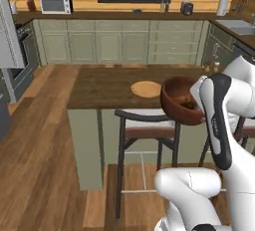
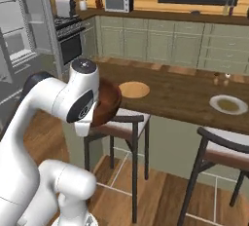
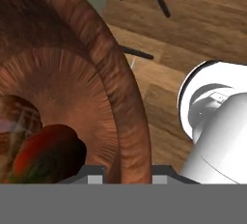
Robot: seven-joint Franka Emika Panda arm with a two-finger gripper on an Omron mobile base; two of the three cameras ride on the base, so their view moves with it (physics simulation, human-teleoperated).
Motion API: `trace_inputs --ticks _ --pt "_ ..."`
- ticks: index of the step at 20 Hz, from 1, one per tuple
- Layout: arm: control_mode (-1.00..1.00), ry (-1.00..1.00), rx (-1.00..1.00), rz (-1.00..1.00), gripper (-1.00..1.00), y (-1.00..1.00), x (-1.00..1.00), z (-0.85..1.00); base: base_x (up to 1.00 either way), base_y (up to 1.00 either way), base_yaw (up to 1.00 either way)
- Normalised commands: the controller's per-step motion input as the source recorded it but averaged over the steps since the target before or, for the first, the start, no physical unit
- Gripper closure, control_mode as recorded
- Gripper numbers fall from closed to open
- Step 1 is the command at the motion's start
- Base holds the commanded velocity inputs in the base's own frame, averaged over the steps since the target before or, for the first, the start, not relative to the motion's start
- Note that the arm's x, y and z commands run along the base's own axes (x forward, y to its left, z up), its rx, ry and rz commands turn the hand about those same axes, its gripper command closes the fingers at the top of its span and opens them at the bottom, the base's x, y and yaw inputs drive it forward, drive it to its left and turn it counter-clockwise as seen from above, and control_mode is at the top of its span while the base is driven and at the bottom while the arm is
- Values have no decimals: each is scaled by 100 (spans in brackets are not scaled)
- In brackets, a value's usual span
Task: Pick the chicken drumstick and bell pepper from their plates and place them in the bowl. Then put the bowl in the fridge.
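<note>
Bowl [image 1: 180, 100] hangs in the air in the left base view, past the worktop's [image 1: 104, 90] edge, above a stool [image 1: 144, 125]. A tan plate [image 1: 146, 89] lies on the worktop.

From the right base view, the bowl [image 2: 108, 104] peeks out behind the arm. A pale plate [image 2: 228, 104] sits well apart.

Up close, the tool [image 3: 128, 172] pinches the bowl's rim. Bell pepper [image 3: 46, 153] and chicken drumstick [image 3: 17, 117] lie inside.

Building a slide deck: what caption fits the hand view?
Gripper shut on the rim of the wooden bowl, carried above the floor with drumstick and bell pepper inside.
</note>
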Motion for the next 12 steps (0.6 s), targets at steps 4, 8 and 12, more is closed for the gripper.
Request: trace_inputs --ticks 4,8,12 --pt "100 0 0 0 100 0 0 0 -2 100 65" --pt "100 0 0 0 100 0 0 0 1 100 66" --pt "100 0 0 0 100 0 0 0 46 49 26"
